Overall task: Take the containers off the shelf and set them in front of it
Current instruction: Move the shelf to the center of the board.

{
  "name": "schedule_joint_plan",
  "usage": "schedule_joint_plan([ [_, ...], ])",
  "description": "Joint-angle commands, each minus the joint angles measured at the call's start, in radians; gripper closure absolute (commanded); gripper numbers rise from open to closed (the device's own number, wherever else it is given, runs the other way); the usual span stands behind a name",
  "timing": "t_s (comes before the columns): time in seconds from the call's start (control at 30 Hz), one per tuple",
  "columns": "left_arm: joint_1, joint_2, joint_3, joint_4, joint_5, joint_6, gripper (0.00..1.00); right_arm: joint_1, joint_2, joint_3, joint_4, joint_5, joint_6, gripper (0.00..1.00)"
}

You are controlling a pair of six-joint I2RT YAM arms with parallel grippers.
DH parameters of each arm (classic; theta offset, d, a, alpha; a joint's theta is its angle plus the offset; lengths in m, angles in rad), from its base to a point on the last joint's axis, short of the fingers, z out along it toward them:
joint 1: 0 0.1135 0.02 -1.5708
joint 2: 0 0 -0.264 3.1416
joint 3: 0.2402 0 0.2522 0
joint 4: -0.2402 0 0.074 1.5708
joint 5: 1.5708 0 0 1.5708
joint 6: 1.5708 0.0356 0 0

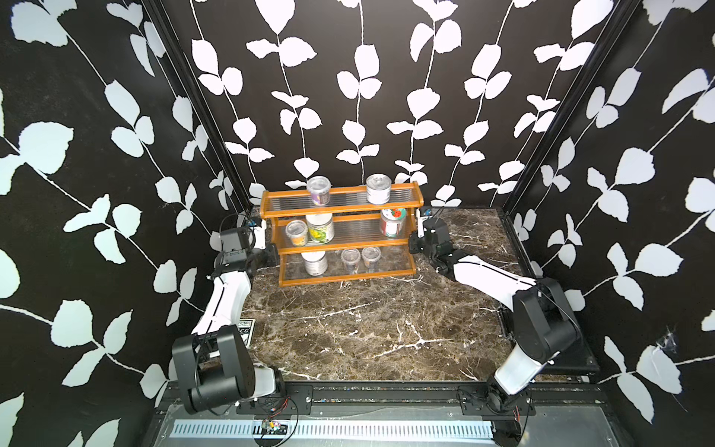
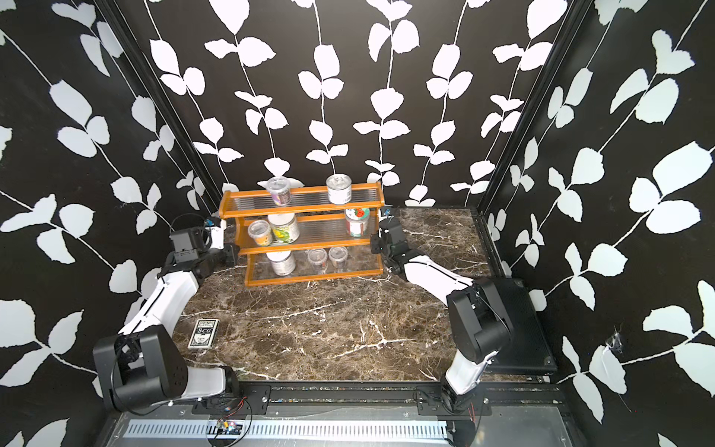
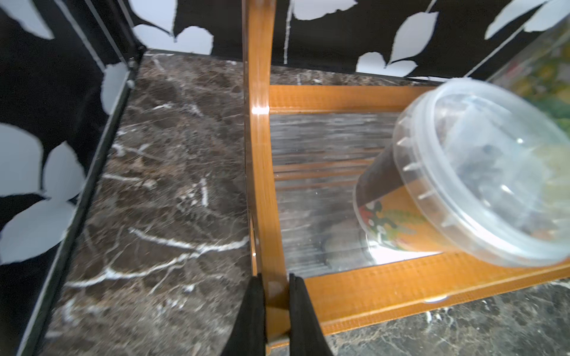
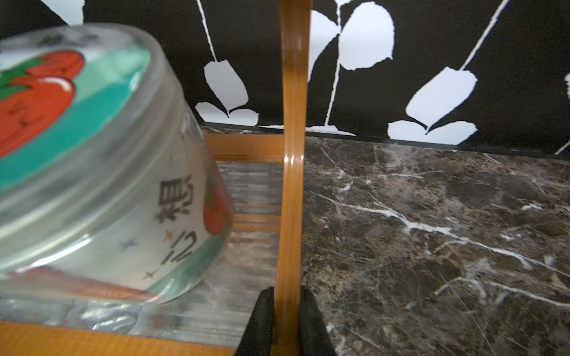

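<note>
So we've got the marble counter [image 1: 367,329] with the shelf [image 1: 340,210] at its back, containers [image 1: 378,188] on all three tiers: strawberry-lid jar [image 4: 92,154] and a small clear tub [image 3: 478,172] on the middle one. Our left pincer [image 3: 275,286] is clamped tight on the shelf's left side panel, right pincer [image 4: 287,296] likewise on the right panel

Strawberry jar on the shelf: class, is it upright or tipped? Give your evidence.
Upright. The strawberry jar stands on its base on the middle tier of the shelf, lid uppermost.
</note>
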State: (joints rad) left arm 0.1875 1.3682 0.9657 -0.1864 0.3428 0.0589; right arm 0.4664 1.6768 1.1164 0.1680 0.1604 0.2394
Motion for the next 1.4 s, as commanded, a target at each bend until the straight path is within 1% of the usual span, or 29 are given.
schedule_joint_plan([
  [0.0, -0.068, 0.042, 0.046, 0.073, 0.055, -0.008, 0.93, -0.039, -0.106, -0.077, 0.022, -0.002, -0.101, 0.96],
  [0.23, -0.184, 0.115, 0.068, 0.123, 0.025, -0.035, 0.93, -0.121, -0.226, -0.179, -0.007, -0.008, -0.122, 0.95],
  [0.37, -0.23, 0.149, 0.079, 0.145, 0.015, -0.057, 0.94, -0.183, -0.29, -0.237, -0.018, -0.015, -0.127, 0.95],
  [0.57, -0.29, 0.179, 0.092, 0.166, -0.007, -0.078, 0.94, -0.267, -0.313, -0.255, -0.038, -0.082, -0.163, 0.92],
  [0.73, -0.307, 0.172, 0.073, 0.188, -0.027, -0.104, 0.94, -0.327, -0.288, -0.234, -0.034, -0.157, -0.176, 0.92],
  [0.97, -0.308, 0.143, 0.05, 0.18, -0.044, -0.107, 0.94, -0.35, -0.208, -0.181, -0.001, -0.226, -0.175, 0.92],
  [1.17, -0.31, 0.108, 0.029, 0.172, -0.054, -0.114, 0.94, -0.354, -0.147, -0.135, 0.028, -0.254, -0.169, 0.92],
  [1.37, -0.31, 0.1, 0.032, 0.149, -0.054, -0.102, 0.94, -0.359, -0.137, -0.129, 0.024, -0.258, -0.161, 0.9],
])
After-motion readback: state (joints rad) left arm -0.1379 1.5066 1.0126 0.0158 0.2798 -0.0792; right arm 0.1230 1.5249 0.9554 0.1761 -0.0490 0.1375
